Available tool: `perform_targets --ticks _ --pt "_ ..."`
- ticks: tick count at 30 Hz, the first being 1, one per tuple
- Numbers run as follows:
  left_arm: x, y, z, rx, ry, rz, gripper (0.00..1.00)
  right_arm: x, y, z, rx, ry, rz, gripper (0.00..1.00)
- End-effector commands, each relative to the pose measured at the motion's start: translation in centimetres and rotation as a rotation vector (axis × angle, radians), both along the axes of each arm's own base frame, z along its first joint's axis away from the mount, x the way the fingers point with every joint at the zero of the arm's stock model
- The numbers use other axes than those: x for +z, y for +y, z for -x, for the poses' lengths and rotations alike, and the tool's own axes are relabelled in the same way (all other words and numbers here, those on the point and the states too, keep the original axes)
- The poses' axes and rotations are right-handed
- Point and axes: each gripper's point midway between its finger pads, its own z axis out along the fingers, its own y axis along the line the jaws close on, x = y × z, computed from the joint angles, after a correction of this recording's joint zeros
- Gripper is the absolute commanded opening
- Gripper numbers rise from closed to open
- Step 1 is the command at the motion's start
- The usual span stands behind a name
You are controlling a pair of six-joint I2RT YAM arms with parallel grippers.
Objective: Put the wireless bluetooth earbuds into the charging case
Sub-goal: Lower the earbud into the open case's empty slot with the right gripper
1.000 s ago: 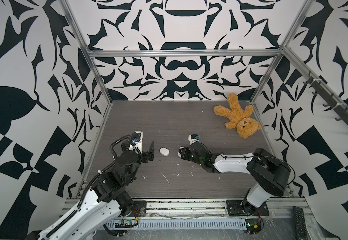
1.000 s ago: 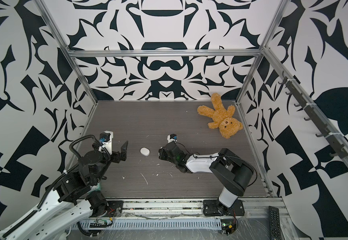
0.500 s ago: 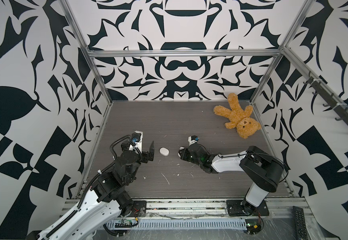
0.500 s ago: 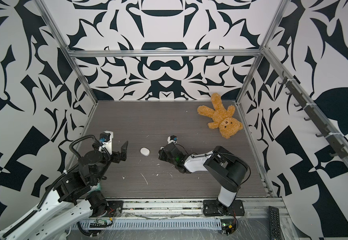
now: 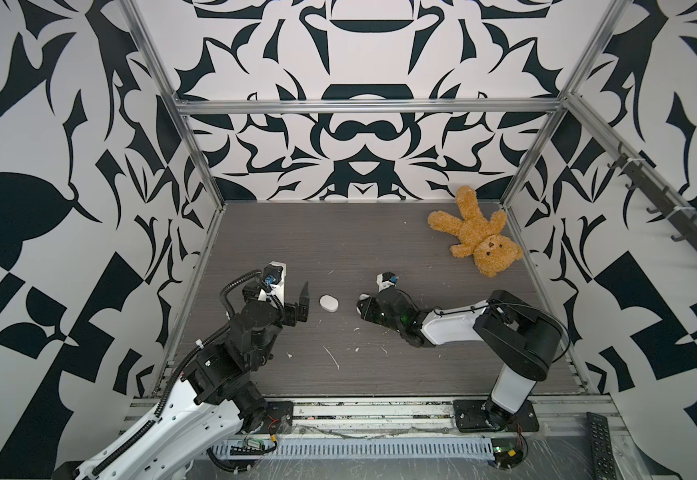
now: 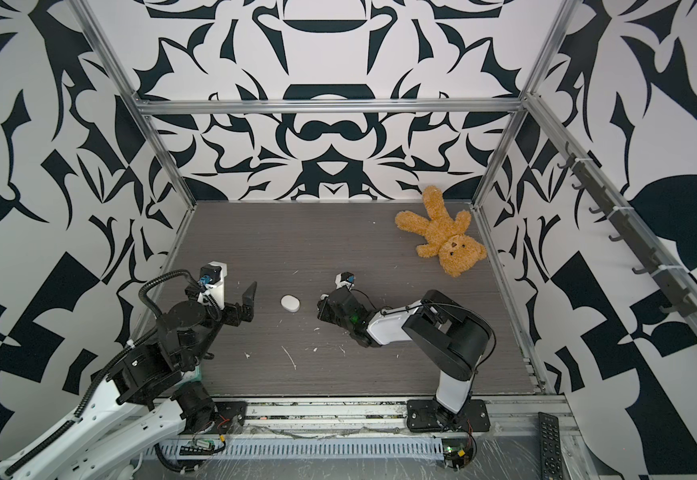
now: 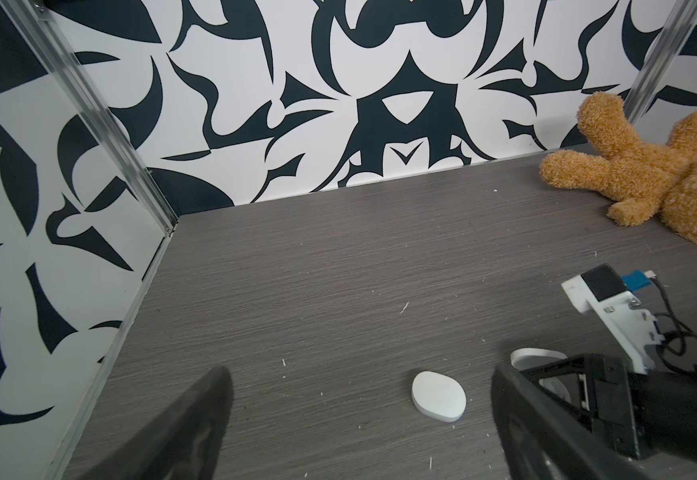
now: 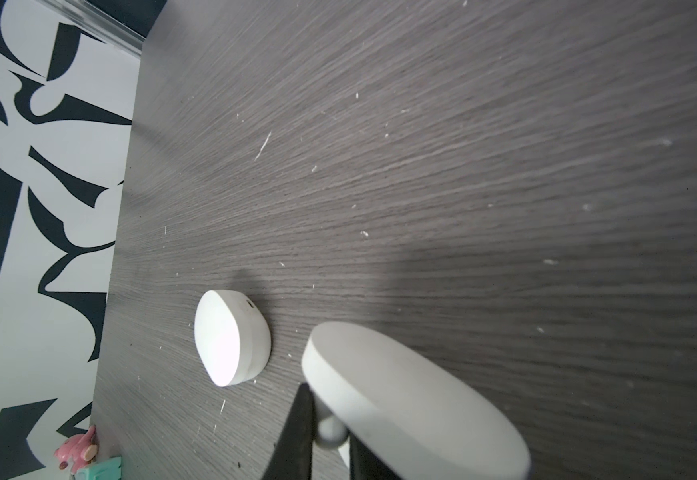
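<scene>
A closed white oval case (image 5: 328, 303) (image 6: 290, 303) (image 7: 438, 397) (image 8: 230, 336) lies flat on the dark table between my two grippers. Just right of it is an open charging case; its raised lid (image 8: 413, 399) (image 7: 537, 357) fills the near part of the right wrist view. My right gripper (image 8: 330, 440) (image 5: 364, 309) (image 6: 322, 309) is low at that case, shut on a small white earbud (image 8: 330, 430) just under the lid's edge. My left gripper (image 7: 361, 374) (image 5: 292, 297) (image 6: 236, 297) hovers left of the closed case, open and holding nothing.
A brown teddy bear (image 5: 477, 235) lies at the back right corner. White flecks and a streak of debris (image 5: 332, 357) litter the front of the table. A pink toy (image 8: 76, 453) sits by the left wall. A remote control (image 5: 598, 440) rests off the table's front right.
My right gripper has edged slightly left toward the cases and its arm's elbow has swung left. The left arm and the closed case have not moved.
</scene>
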Motion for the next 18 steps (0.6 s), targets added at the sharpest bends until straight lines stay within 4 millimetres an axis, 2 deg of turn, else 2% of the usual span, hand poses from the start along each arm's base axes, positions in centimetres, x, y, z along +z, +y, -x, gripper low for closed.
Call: perform_targets --ticks 1,9,18 --pt "-0.5 0.0 -0.1 0.001 0.006 -0.009 0.99 0.7 -0.2 -0.4 -0.019 -0.019 -0.021 0.17" --pt "-0.6 0.0 -0.1 0.001 0.007 -0.01 0.99 1.4 -0.5 -0.4 -0.03 -0.031 -0.026 0.32" --pt "-0.6 0.0 -0.1 0.001 0.007 -0.01 0.99 2.7 -0.4 -0.2 -0.022 -0.049 -0.032 0.38"
